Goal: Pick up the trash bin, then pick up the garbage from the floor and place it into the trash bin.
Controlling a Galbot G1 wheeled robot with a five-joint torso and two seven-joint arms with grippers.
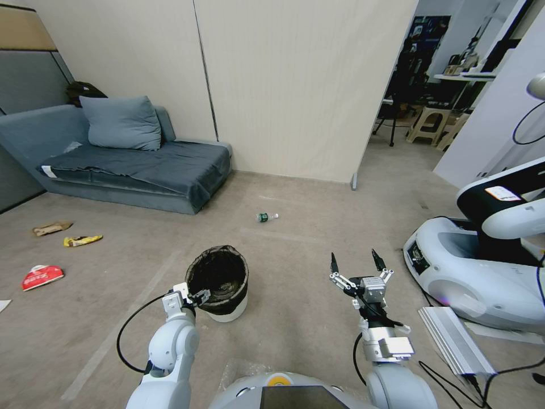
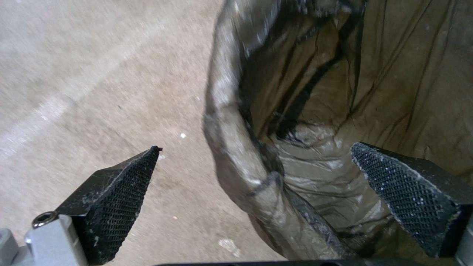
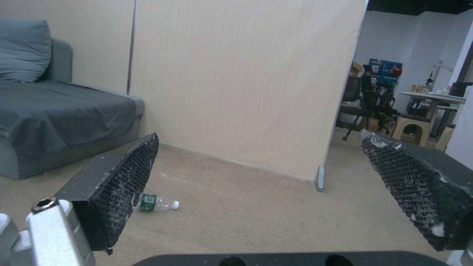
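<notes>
High head view, close wrist views

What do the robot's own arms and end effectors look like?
Both arms are glossy white with rounded joints and loose black cables. The left end effector and right end effector have silver metal bodies and two tapered black fingers with cross-hatched grip pads. A silver boxy block sits on the right wrist.
</notes>
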